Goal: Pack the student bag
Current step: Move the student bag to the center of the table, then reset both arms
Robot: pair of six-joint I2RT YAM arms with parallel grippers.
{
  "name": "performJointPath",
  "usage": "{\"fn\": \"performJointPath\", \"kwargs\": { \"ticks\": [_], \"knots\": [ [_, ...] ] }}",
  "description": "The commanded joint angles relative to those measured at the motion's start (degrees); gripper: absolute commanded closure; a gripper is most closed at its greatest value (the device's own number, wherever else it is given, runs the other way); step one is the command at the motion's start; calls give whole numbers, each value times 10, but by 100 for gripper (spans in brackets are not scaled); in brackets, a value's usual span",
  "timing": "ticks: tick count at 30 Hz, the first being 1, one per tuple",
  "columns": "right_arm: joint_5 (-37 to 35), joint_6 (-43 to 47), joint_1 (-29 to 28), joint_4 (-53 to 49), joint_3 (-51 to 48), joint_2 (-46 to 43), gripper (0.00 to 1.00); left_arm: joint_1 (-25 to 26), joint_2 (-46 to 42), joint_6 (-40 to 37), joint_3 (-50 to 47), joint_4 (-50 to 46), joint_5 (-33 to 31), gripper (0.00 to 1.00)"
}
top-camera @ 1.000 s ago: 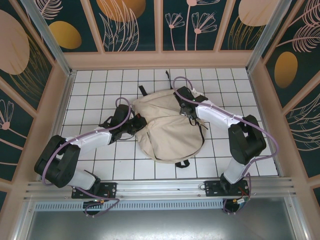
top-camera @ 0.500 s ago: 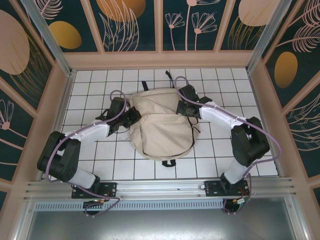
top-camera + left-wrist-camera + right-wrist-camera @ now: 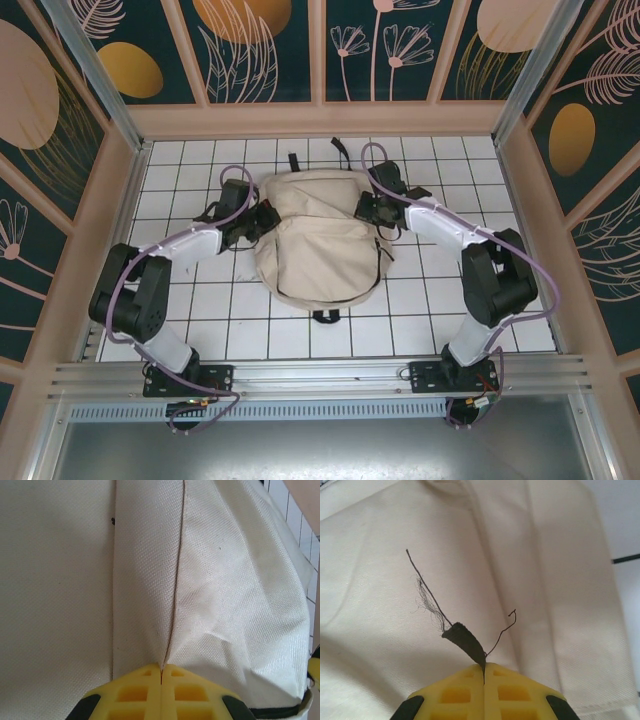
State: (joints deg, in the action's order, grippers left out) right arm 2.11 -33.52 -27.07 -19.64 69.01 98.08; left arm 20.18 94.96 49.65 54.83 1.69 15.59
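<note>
student bag (image 3: 318, 240), beige fabric, black straps

No text, label, brand or number can be read. The student bag (image 3: 318, 250) is plain beige fabric with no print or tag lettering in the top view or in either wrist view. The wall panels (image 3: 265, 55) have only flower and leaf drawings, no writing.
</note>
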Motion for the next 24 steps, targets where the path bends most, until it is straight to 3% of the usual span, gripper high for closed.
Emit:
{"fn": "performJointPath", "kwargs": {
  "ticks": [1,3,4,8,11,13,17,21,24],
  "knots": [
    [47,-5,1,42,25,17,100,-11,25,-32,66,19,-26,100],
    [43,-9,1,42,26,17,100,-12,44,-36,93,4,-29,100],
    [41,-10,1,41,24,15,94,-12,49,-39,104,-6,-32,98],
    [25,-3,1,50,13,-35,54,-13,22,-46,123,-43,-61,46],
    [-9,8,4,49,5,-95,36,-13,-26,-53,118,-71,-109,28],
    [-27,19,8,49,-4,-138,29,-14,-57,-59,113,-89,-142,22],
    [-123,52,18,53,-39,-229,22,-17,-129,-71,91,-114,-212,15],
    [-220,93,30,77,-95,-314,12,-18,-212,-97,44,-114,-306,2],
    [-284,121,42,94,-133,-363,3,-18,-280,-133,-17,-93,-391,1]
  ]
}}
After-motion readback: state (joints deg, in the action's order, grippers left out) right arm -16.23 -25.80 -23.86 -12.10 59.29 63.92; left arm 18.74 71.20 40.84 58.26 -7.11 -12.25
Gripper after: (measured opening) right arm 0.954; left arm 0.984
